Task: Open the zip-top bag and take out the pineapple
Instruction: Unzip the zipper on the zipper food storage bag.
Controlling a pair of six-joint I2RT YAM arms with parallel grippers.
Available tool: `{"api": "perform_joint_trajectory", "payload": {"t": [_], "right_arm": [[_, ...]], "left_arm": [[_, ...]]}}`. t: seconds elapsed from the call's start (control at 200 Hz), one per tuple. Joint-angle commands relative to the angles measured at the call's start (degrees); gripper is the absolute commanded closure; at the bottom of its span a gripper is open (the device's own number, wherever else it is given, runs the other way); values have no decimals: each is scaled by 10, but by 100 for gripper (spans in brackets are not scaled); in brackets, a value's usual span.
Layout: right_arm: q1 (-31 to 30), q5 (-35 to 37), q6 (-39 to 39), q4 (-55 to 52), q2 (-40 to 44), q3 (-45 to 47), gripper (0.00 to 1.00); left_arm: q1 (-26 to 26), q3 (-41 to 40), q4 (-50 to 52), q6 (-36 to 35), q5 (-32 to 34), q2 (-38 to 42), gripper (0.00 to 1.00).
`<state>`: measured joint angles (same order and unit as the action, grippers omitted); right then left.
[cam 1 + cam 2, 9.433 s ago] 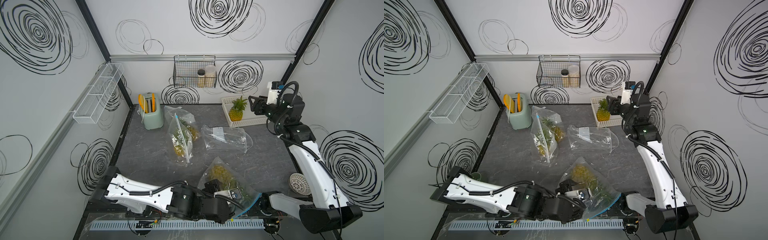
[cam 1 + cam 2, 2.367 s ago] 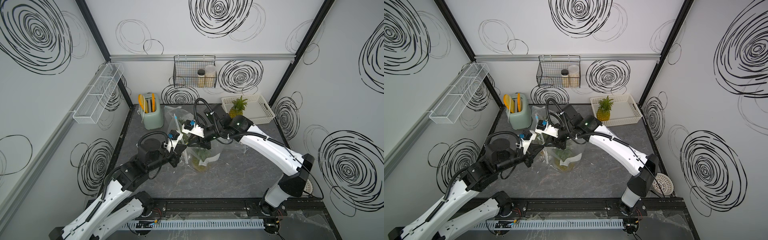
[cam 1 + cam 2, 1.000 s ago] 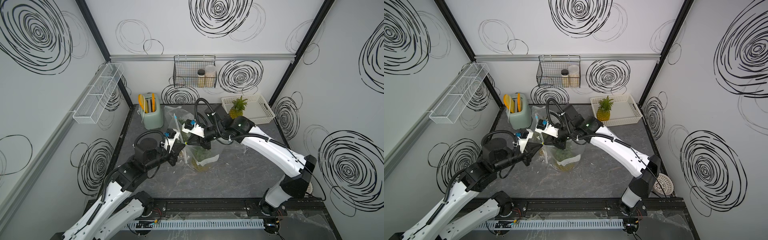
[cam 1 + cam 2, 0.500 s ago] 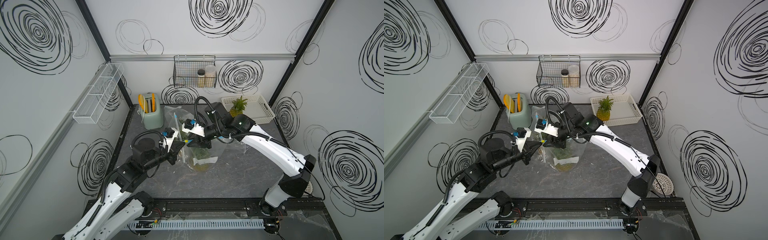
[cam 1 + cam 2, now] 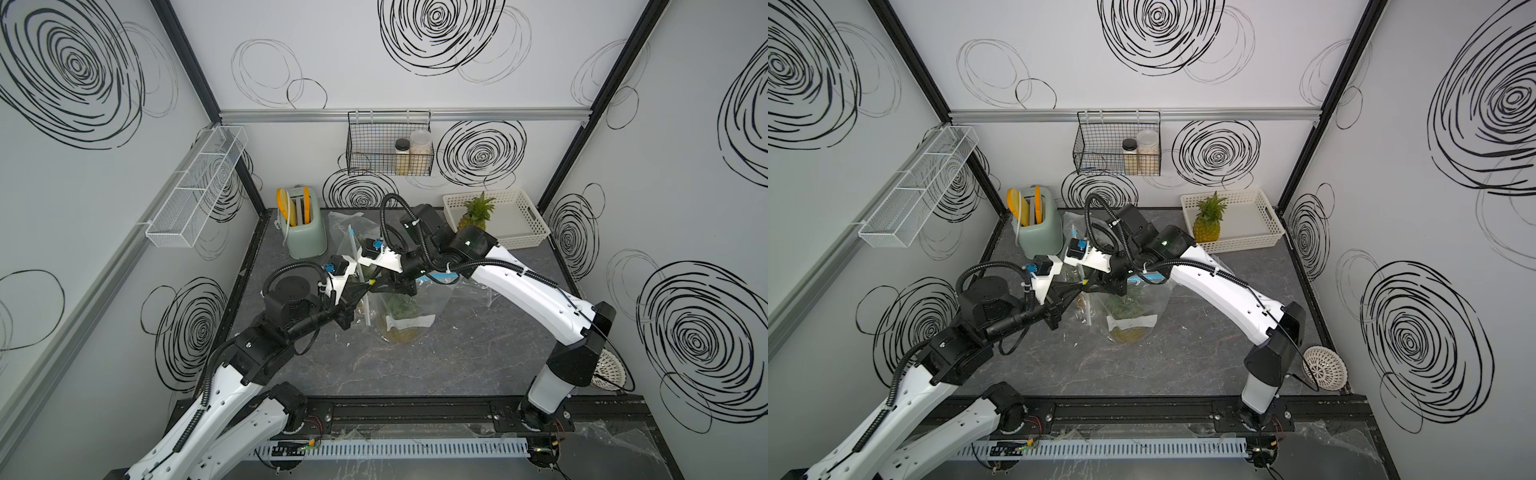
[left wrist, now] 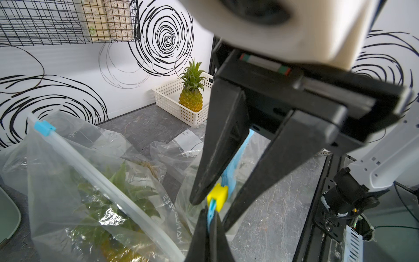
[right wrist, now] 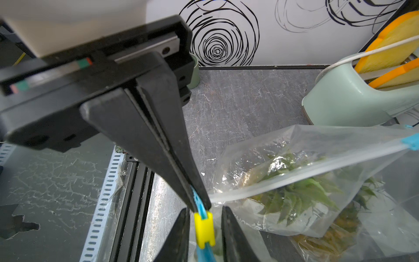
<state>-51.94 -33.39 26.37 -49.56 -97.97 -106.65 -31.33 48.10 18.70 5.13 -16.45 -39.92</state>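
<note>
Two grippers meet at one corner of the zip-top bag [image 5: 1150, 303], which hangs near the green toaster [image 5: 305, 237], on its robot-base side.

Left gripper [image 7: 200, 205]: clamped flat on the end of the blue zip track [image 6: 232, 172], just beside the yellow slider [image 7: 204, 229].

Right gripper [image 6: 208, 213]: jaws apart and straddling the slider, a gap showing on each side, grasping nothing.

Pineapple [image 5: 1127, 334]: inside the bag, crown up. Zip looks unopened, since the slider sits at the track's end.

Second bag [image 6: 68, 158], with a blue slider, lies just beside the toaster. Loose pineapple [image 5: 1207, 224] stands in the white basket [image 5: 1246, 243], well apart from the toaster along the back wall.

Step in hand, as I read it: seize the slider.
- Close squarely on its flat sides, clear of the film.
- Then draw it along the track, away from the left pinch, which anchors the track and keeps it taut.
- Likely risks are the slider squirting out or the thin track pulling free.
</note>
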Motion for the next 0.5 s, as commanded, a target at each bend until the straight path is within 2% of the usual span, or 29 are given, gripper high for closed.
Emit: {"api": "perform_joint_trajectory", "payload": {"t": [0.0,0.08,0.495], "right_arm": [[-5,-21,2,-13,7,-18,73],[-5,-16,-1,-10,9,-19,74],[-4,-6,-15,-5,7,-25,94]], "left_arm": [[6,-3,-64,-7,4,7,100],[6,-4,-62,-7,6,7,100],[6,-8,-57,-6,14,12,100]]}}
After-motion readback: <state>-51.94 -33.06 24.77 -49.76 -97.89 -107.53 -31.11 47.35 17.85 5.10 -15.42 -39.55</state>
